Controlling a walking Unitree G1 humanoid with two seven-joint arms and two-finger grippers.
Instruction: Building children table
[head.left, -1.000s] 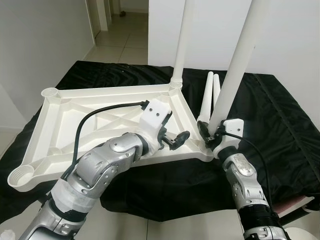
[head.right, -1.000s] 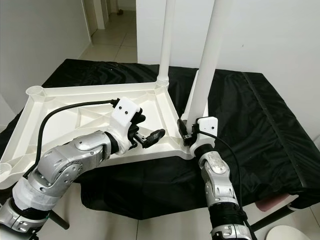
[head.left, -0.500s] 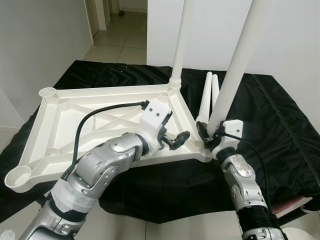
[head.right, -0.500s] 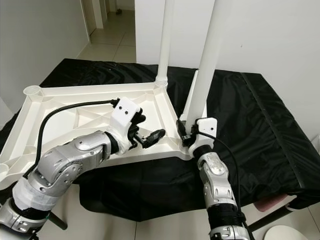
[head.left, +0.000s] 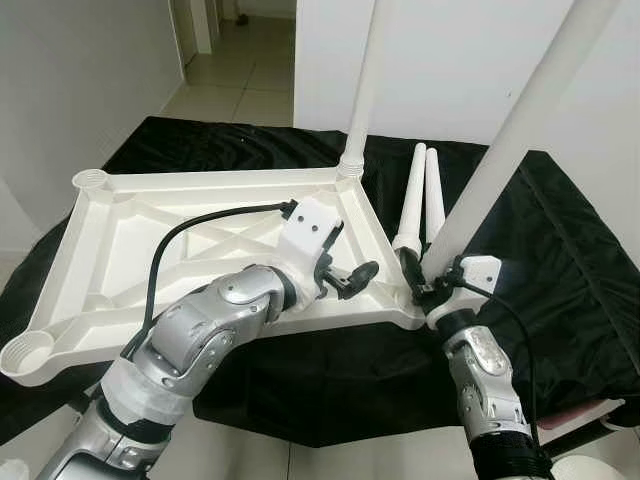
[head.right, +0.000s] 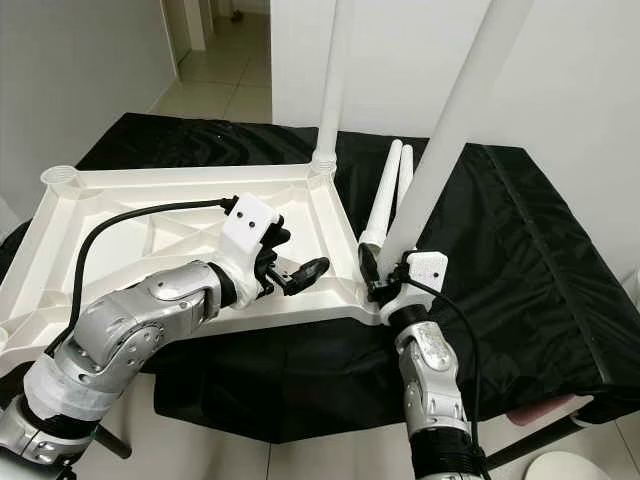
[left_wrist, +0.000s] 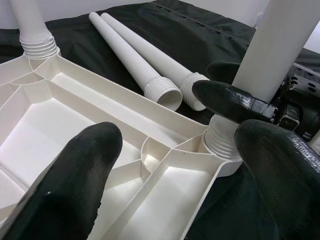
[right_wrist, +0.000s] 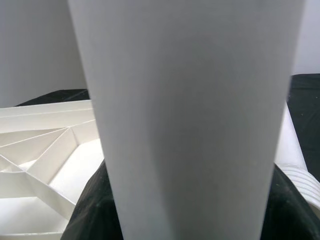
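The white table top (head.left: 200, 230) lies upside down on a black cloth. One white leg (head.left: 362, 90) stands upright in its far right corner. A second leg (head.left: 510, 140) sits at the near right corner socket (left_wrist: 220, 142), leaning to the right. My right gripper (head.left: 425, 285) is shut on this leg just above its threaded base; its surface (right_wrist: 190, 125) looms close in the right wrist view. My left gripper (head.left: 350, 280) hovers open over the top's near right rim, fingers (left_wrist: 80, 170) spread wide. Two loose legs (head.left: 420, 195) lie side by side on the cloth.
The black cloth (head.left: 560, 250) covers a low work surface whose near edge drops off below my arms. Empty sockets mark the top's left corners (head.left: 90, 181) (head.left: 28, 352). A white wall stands on the left, and a tiled hallway (head.left: 240, 60) lies beyond.
The leg in my right gripper has tipped from nearly upright to a clear lean rightward, and the right wrist shifted a little right. The left gripper holds its place.
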